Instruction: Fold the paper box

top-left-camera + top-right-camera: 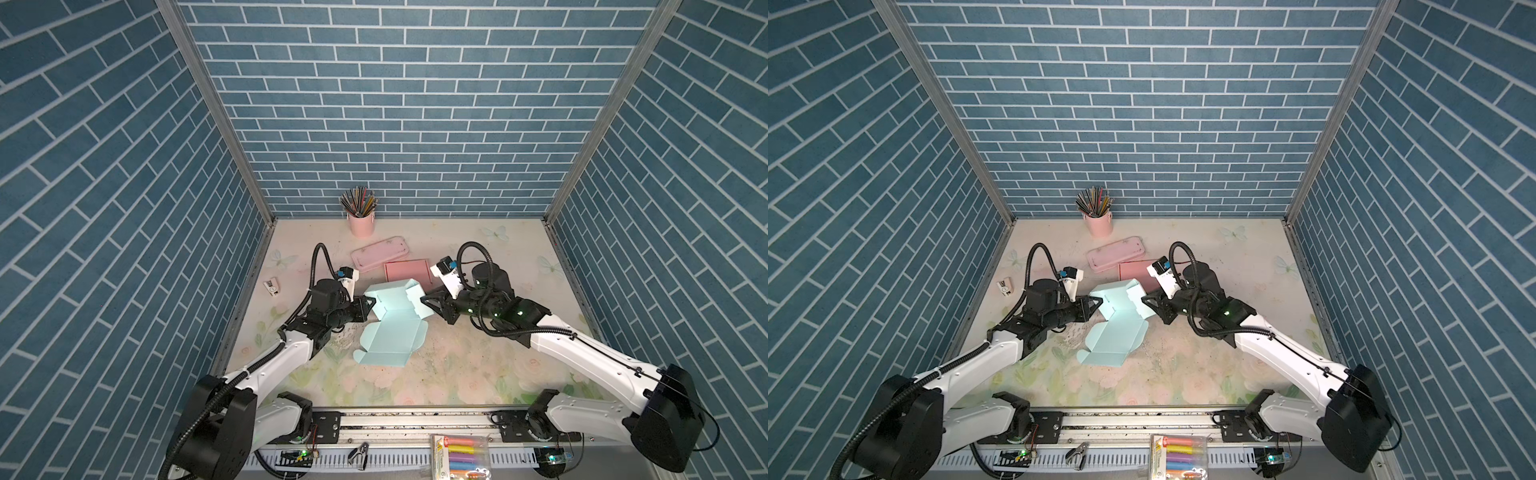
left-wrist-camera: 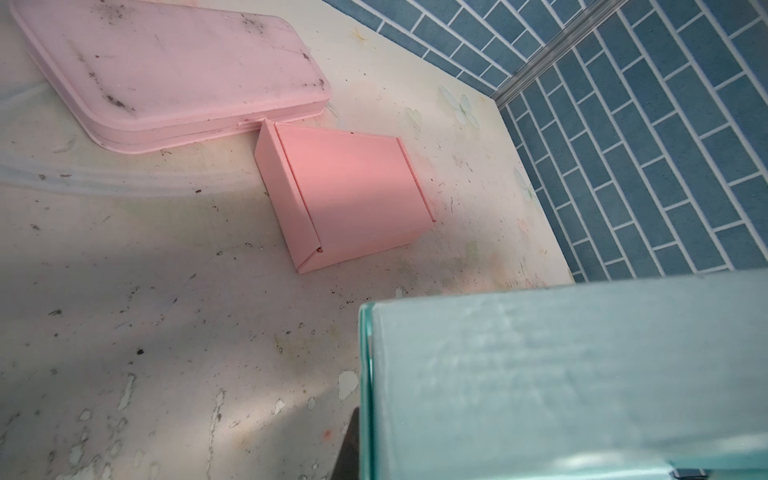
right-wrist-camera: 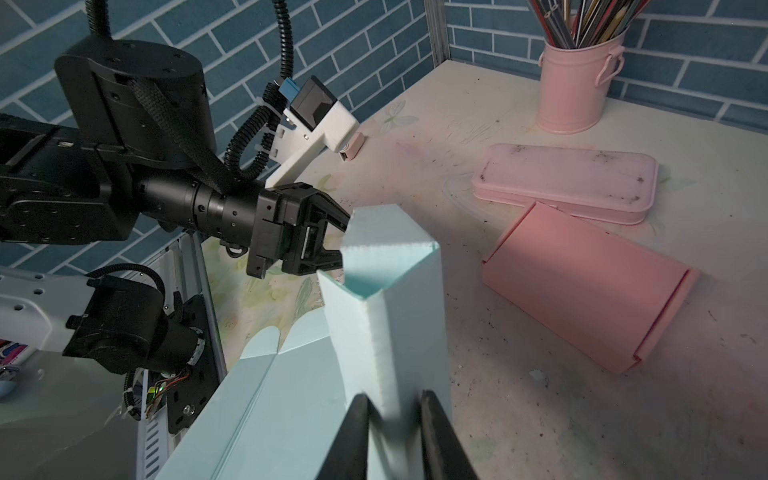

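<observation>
Closed jaws on the left side only: your left gripper pinches the left end of the raised part of the paper box. Your right gripper has its fingers on either side of the right end, with paper in the open gap between them. The light-blue box lies in front of the pink cup, well apart from it on the table. Its half nearer the cup is raised, and its other panels and flaps lie flat.

The cup holds a bunch of pencils, standing and fanned out. A pink case lies just in front of the cup with its lid shut and its contents hidden. A pink folded box, also closed, lies a little farther from the cup, and one of its corners touches the case.

Your right wrist view shows what the top views do not: the raised panels fold round a hollow, and the left gripper sits at its far side. Of the paper box, your left wrist view gives only the blurred outer face of a blue panel close to the lens, with one dark finger beside it.

Both arms reach forward from the rail toward the cup with their forearms low. The wrists are turned inward, so the grippers point at each other, the right one higher.
</observation>
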Robot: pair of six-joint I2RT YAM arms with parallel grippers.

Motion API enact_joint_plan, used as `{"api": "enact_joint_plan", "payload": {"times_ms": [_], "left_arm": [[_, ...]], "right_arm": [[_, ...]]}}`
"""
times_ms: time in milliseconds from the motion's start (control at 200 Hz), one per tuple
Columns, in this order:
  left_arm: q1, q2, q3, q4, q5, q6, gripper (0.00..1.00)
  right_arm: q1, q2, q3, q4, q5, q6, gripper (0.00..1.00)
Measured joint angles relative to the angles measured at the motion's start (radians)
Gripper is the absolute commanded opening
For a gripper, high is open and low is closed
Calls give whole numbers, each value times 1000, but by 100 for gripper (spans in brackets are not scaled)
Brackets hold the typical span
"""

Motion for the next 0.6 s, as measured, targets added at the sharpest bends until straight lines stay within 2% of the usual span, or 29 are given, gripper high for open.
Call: {"api": "enact_joint_plan", "payload": {"times_ms": [170, 365, 600], "left_arm": [[0, 17, 0, 3, -4, -4, 5], [0, 24, 0, 3, -26, -10, 5], [0, 32, -6, 9, -61, -39, 5]], "right_arm": [[59, 66, 51, -43, 63, 0, 24], [100, 130, 131, -104, 204, 13, 35], [143, 228, 237, -173, 374, 53, 39]]}}
